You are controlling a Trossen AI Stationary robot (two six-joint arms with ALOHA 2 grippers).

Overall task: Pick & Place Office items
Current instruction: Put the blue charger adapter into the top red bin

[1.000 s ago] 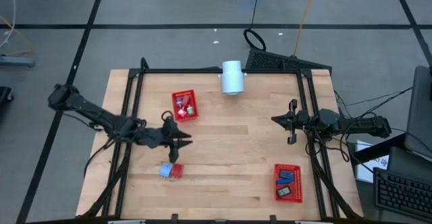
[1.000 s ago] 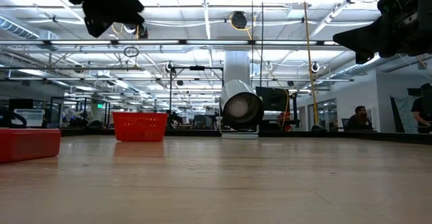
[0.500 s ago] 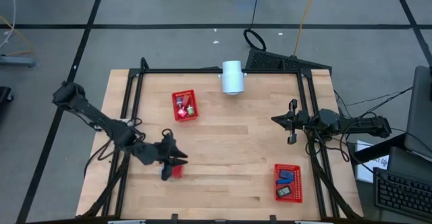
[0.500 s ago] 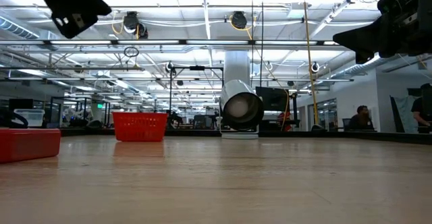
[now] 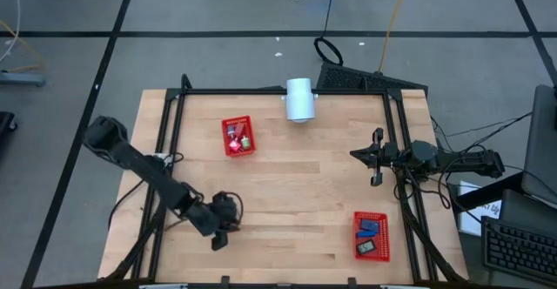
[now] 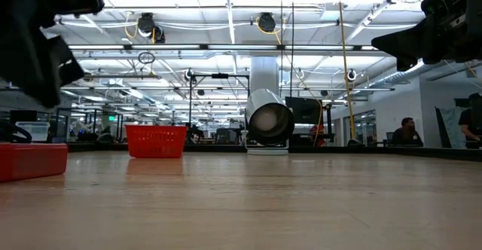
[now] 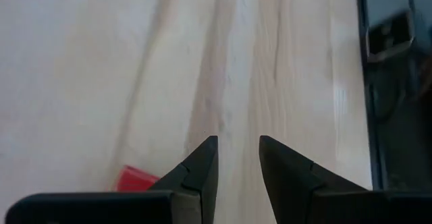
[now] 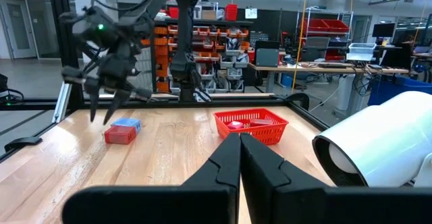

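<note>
The left gripper hangs low over the front-left part of the wooden table; in its wrist view its two dark fingers stand a narrow gap apart with only bare wood between them, holding nothing. Just beside one of those fingers a small red piece lies on the table, and the right wrist view shows it touching a light blue piece under the left gripper; from above the arm hides both. Other office items sit in the two red mesh baskets: one basket near the back-left holds several small pieces, red and greenish among them, and the other at the front-right holds a blue piece and a dark piece. A white cylinder lies at the back edge. The right gripper waits above the right side of the table, its fingers pressed together on nothing
</note>
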